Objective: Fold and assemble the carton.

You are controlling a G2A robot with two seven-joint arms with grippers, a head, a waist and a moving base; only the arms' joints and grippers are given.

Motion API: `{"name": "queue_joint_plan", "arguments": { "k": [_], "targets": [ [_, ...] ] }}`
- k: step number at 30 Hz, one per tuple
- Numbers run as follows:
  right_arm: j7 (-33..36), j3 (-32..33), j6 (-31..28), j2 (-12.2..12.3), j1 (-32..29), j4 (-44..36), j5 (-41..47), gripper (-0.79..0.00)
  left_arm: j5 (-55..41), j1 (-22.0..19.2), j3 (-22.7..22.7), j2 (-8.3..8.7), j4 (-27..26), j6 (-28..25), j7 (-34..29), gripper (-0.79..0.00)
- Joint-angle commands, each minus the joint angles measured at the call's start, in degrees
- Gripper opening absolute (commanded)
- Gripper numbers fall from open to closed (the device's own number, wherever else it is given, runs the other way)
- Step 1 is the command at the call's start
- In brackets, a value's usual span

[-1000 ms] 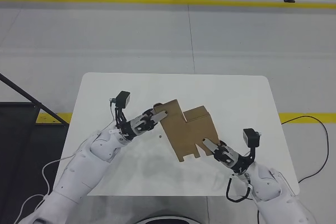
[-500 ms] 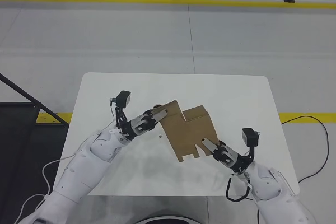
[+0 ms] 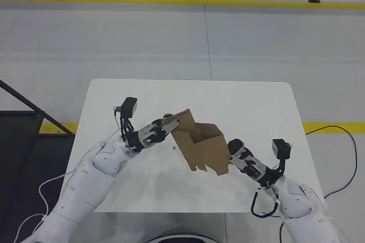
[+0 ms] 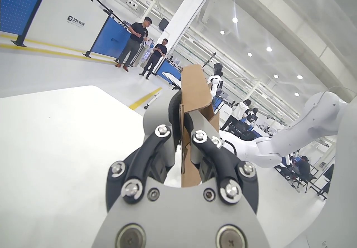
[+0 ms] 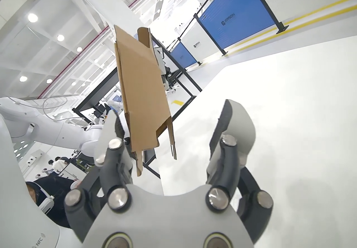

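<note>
Jaws: left gripper (image 4: pixel 185 114) pinches carton (image 3: pixel 199 150) flap so we anchor it; right gripper (image 5: pixel 173 118), wide, backs away from carton's right side, we judge.

Brown carton, white table, grey-and-black grippers.
You see the carton (image 3: pixel 201 149) in plain brown cardboard and the table (image 3: pixel 249 106) in plain white. Your left gripper (image 4: pixel 184 118) and right gripper (image 5: pixel 173 118) both have black finger links, pale grey finger shells, a grey plate and silver bolts. The floor (image 3: pixel 261 36) is pale grey with a yellow line (image 3: pixel 340 127), the mat (image 3: pixel 12 158) is black, and the panels (image 5: pixel 237 9) are blue with black frames.
</note>
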Motion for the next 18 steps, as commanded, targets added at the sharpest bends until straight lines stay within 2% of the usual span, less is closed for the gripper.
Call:
{"name": "queue_joint_plan", "arguments": {
  "k": [1, 5, 18],
  "targets": [
    [-1.0, 2.2, 0.3, 0.2, -1.1, -0.9, -1.3, 0.000, 2.4, 0.4, -0.7, 0.23, -0.7, 0.0, 0.6, -0.785],
    [-2.8, 6.1, 1.6, 0.6, -4.1, -3.9, -3.9, 0.000, 4.4, 1.5, -1.3, 0.56, -2.6, 0.0, 2.0, -0.785],
    [-2.0, 5.4, 2.5, 0.5, -4.1, -5.2, -5.4, 0.000, 4.5, 1.9, -1.1, 0.50, -3.7, 1.2, 1.9, -0.785]
  ]
}}
